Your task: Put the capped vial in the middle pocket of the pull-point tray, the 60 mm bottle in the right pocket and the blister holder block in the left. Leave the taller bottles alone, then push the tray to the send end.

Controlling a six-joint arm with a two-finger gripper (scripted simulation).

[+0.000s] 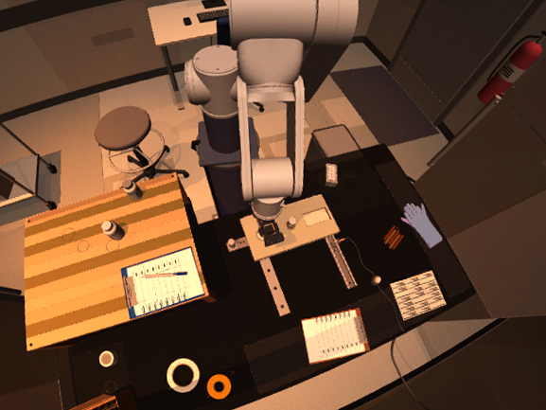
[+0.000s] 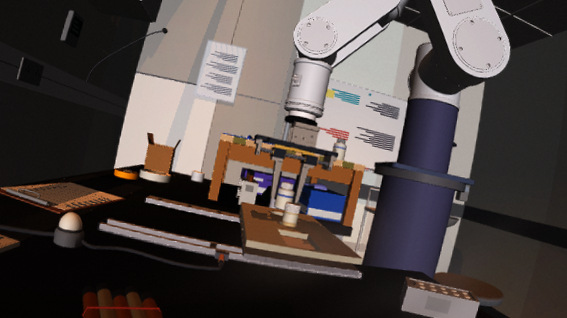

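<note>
The 60 mm bottle (image 2: 284,195), white with a pale cap, is held between the closed fingers of my gripper (image 2: 286,200) just above the tray (image 1: 289,226), over its far pocket as the second side camera sees it. The capped vial (image 2: 291,213) stands upright in the tray's middle pocket (image 1: 291,222). The remaining pocket (image 1: 316,217) is a pale empty rectangle. The blister holder block (image 1: 331,174) lies on the black bench beyond the tray, toward the arm's base (image 2: 440,301). Two taller bottles (image 1: 112,229) (image 1: 131,188) stand on the wooden table to the left.
The wooden table (image 1: 106,261) carries a clipboard with a pen (image 1: 163,281). Two rails (image 1: 274,286) (image 1: 341,261) run under the tray across the bench. A small vial (image 1: 231,244), a mouse-like puck with cable (image 1: 375,279), red sticks (image 1: 393,237), a glove (image 1: 421,222), tape rolls (image 1: 183,375) and papers lie around.
</note>
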